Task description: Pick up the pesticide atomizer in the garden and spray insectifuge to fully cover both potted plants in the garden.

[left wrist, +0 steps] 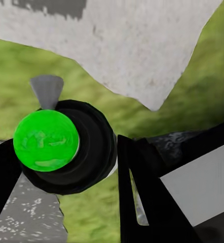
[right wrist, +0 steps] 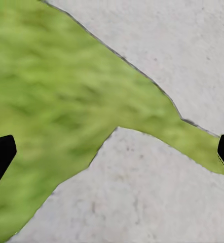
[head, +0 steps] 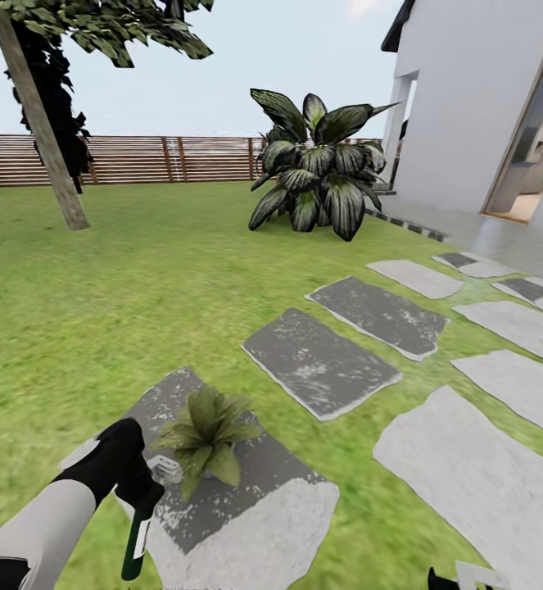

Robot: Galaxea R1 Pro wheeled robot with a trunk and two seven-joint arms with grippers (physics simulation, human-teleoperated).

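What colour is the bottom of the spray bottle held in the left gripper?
Dark green, on the dark-bodied pesticide atomizer in the left gripper; clearest in the head view.

A home's back garden is showing here: green lawn (head: 140, 295) is spreading around grey stepping stones (head: 320, 365), a brown slatted fence (head: 140, 158) is closing it off, and a white house wall (head: 468, 106) is standing alongside.

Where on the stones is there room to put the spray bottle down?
The dark stone just beyond the potted plant is bare, and so is the big pale stone toward the house. It is crowded on the plant's own stone, where the left gripper holds the pesticide atomizer right beside the leaves.
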